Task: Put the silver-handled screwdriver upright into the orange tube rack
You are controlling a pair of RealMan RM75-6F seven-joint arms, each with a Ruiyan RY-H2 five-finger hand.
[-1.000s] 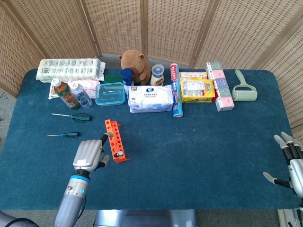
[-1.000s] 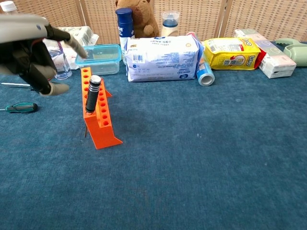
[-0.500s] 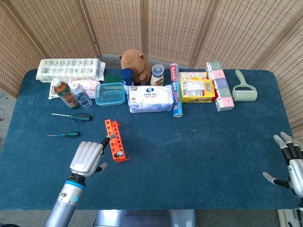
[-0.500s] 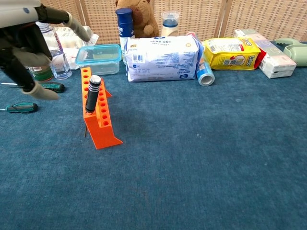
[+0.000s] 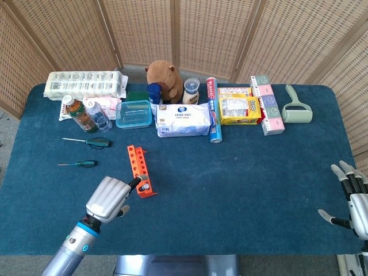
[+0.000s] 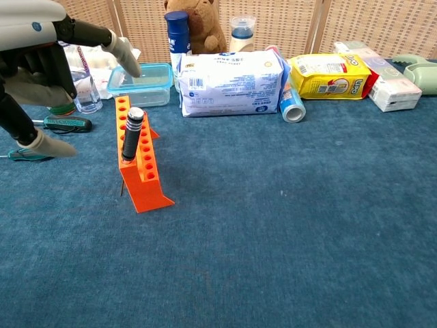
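**Screwdriver stands in the rack, left hand is free beside it**

The left hand (image 5: 108,198) holds nothing; its fingers are spread apart, and it hangs just beside the near end of the orange tube rack (image 5: 138,169), on the robot's left of it. In the chest view one finger reaches toward the rack's top and another points down toward the cloth. The right hand (image 5: 353,198) is well apart, at the far right edge of the table (image 5: 241,172), with fingers apart and empty.

The silver-handled screwdriver (image 6: 131,133) stands upright in a hole near the front of the rack, its silver cap on top and its thin shaft showing below the rack. The task looks done, to my judgement.

The risk now is the left hand itself. It is very near, so a sideways move of the spread fingers could hit the handle or push the light rack, and the rack could tip over. Two green-handled screwdrivers (image 5: 86,164) lie near on the left; a low sweep could drag them.
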